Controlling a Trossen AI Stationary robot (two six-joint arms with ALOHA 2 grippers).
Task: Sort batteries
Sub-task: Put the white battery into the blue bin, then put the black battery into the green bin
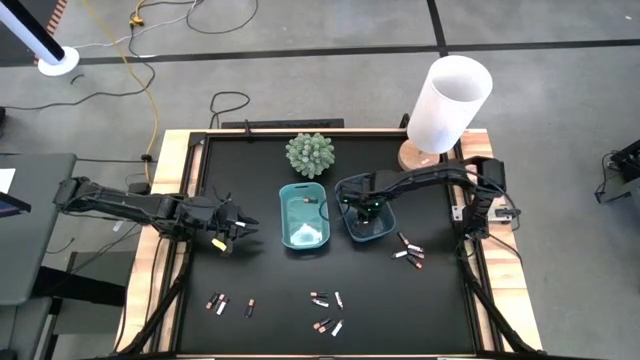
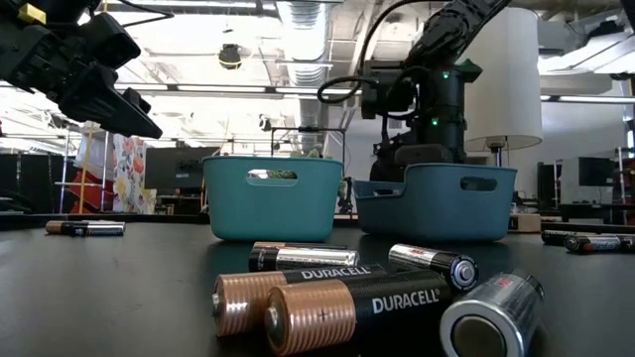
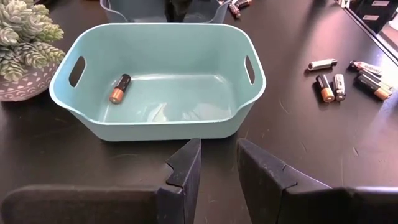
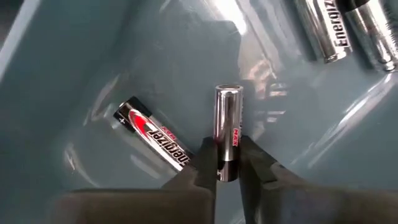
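On the table: we saw a black top (image 1: 300,280) with two teal trays side by side near its middle, a potted succulent (image 1: 310,154) behind them and a white lamp (image 1: 448,100) at the far right corner.
Left tray: we found one copper-ended battery (image 3: 120,88) lying on the floor of the left tray (image 3: 74,106), near one handle slot.
Right tray: we watched the right gripper (image 4: 227,163) reach down inside the right tray (image 1: 350,228); several silver batteries lay on its floor, one (image 4: 154,132) just beside the fingers and others (image 4: 323,31) farther off.
Right gripper: its two fingers (image 4: 199,158) stood on either side of a silver battery (image 4: 228,127), touching or nearly touching it; we could not tell whether they were clamped on it or slightly apart.
Left gripper: we saw the left gripper (image 3: 216,163) hover above the table just left of the left tray, its fingers apart with a clear gap and nothing between them.
Loose batteries, right: we counted a small cluster (image 1: 410,250) on the table just right of the right tray.
Loose batteries, front: we saw more scattered along the near edge, a few at front left (image 1: 218,302) and a group at front centre (image 1: 328,312); in the low view the closest were copper-and-black cells (image 2: 347,302) beside a silver one (image 2: 491,317).
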